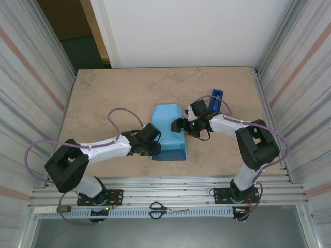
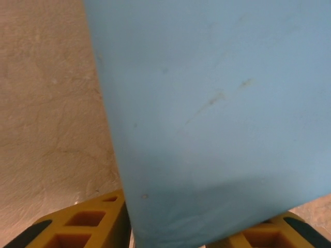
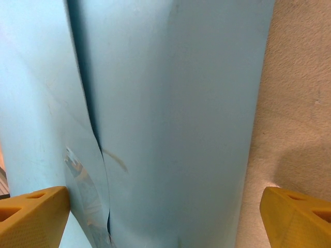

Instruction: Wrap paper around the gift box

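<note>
Yellow fingers of the right claw (image 3: 165,212) stand wide, straddling the paper (image 3: 170,103) from 3 o'clock; left claw (image 2: 176,232) only part open at 8 o'clock. Paper humps at the centre of the worktop (image 1: 103,93), gift box presumably beneath. Ends and taping likely remain.

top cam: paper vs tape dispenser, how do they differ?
Colour: the paper shows mostly sky blue, darker at its near end; the tape dispenser is a deep saturated blue.
Size: the paper bundle is far larger; the tape dispenser is small and narrow.
Place: the paper sits in the middle of the table; the tape dispenser lies farther back and to the right.
Shared: both are blue and rest on the table.
</note>
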